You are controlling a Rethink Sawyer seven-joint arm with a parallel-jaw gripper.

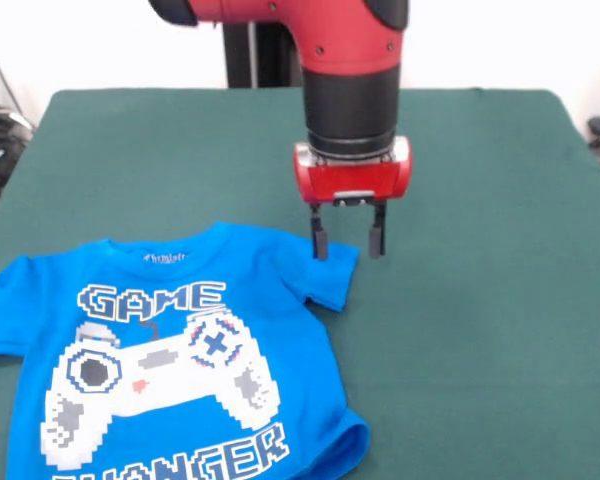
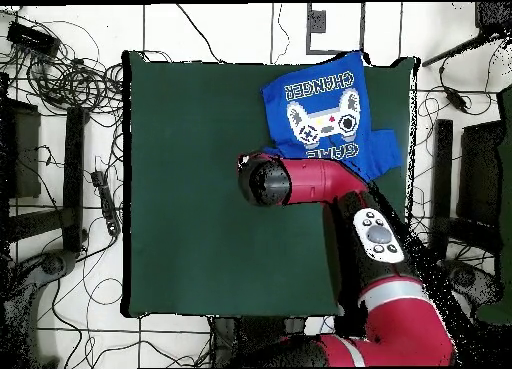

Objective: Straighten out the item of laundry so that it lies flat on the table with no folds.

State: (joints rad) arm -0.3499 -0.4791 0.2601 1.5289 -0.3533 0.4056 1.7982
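A blue child's T-shirt [image 1: 180, 350] w/ a white game-controller print and "GAME CHANGER" is seen lying print-up near one corner of the green table [image 1: 480, 300], its lower hem running off the pic's bottom edge in the front view and one sleeve rumpled. The gripper [image 1: 348, 240] is held vertical over that rumpled sleeve, fingers [image 1: 320, 238] spread almost fully w/ nothing between them, one tip at the sleeve's edge, the other over bare felt
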